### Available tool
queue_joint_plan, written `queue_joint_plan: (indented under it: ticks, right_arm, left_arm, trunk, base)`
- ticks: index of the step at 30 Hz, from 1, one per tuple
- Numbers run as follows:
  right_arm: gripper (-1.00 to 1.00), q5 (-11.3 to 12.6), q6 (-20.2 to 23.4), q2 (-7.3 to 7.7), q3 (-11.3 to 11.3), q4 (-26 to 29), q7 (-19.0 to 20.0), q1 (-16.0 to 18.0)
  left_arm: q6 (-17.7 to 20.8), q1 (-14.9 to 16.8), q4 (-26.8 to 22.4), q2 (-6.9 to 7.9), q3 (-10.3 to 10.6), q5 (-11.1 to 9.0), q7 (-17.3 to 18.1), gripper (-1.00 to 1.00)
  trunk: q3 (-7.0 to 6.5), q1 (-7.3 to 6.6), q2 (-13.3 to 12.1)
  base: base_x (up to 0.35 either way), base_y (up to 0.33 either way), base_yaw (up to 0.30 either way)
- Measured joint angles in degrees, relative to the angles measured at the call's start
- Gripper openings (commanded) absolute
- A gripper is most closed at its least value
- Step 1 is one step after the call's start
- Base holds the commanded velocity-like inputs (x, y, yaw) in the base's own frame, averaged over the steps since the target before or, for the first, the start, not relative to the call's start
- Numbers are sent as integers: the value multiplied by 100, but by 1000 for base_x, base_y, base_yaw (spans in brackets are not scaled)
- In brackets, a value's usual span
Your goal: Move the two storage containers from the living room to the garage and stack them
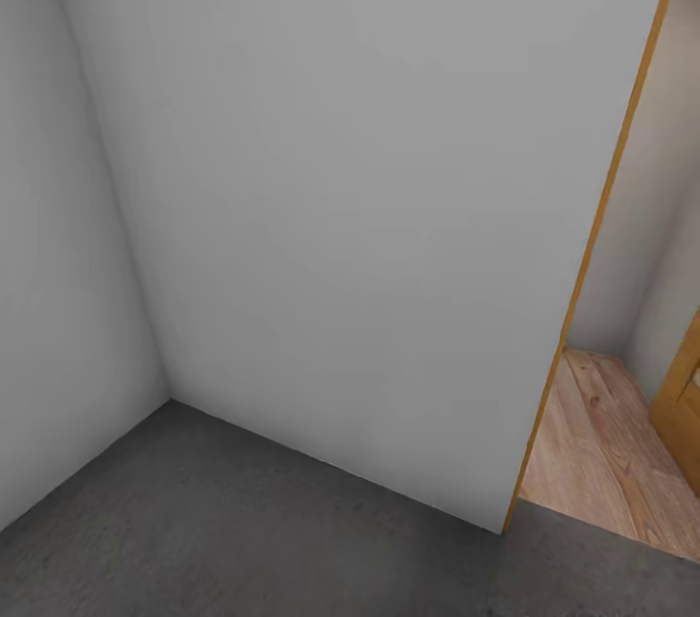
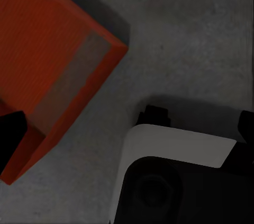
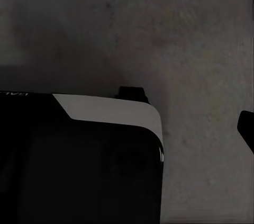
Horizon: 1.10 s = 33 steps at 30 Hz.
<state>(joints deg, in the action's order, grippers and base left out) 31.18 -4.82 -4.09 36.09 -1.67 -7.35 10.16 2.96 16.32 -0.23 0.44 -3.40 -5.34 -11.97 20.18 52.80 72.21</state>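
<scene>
You have one orange-red storage container (image 2: 50, 70) in the left wrist view, open-top, over the dark grey concrete floor (image 2: 201, 33)

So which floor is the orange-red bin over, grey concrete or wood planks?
The dark grey mottled concrete floor: the left wrist view shows it bordering the orange-red open-top rectangular bin. The light wood plank floor lies beyond the doorway.

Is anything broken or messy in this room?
Nothing looks broken or spilled. An orange-red storage container shows above the grey concrete floor, and it looks whole. The grey-white walls are plain, and wood flooring shows through the doorway.
</scene>
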Motion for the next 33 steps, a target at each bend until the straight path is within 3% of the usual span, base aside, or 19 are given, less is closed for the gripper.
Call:
queue_joint_plan:
  ticks: [33]
  right_arm:
    - [100, 2, 14, 0, 0, 0, 0, 0]
  left_arm:
    - [0, 0, 0, -9, 0, 7, 0, 100]
  trunk:
    - [0, 0, 0]
  base:
    - [0, 0, -266]
